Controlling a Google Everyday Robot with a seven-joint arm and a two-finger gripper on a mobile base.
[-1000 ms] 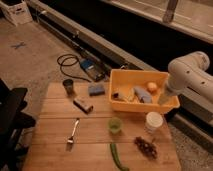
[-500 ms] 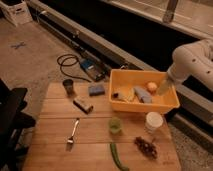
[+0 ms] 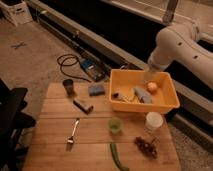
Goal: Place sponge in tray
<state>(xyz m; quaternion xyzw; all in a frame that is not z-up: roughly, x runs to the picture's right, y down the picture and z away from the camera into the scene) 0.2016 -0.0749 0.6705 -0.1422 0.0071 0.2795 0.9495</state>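
The sponge, a small flat blue block, lies on the wooden table just left of the tray, near the small dark cup. The tray is a bright yellow bin at the table's right rear. It holds an orange ball, a pale blue-grey object and a small dark item. My gripper hangs at the end of the white arm over the tray's far edge, well to the right of the sponge.
A brown-grey block, a fork, a green cup, a white cup, grapes and a green pod lie on the table. A cable and a blue device lie on the floor behind.
The white arm has risen, and its lower end has swung left to the tray's far edge. The sponge and the other table objects have not moved.
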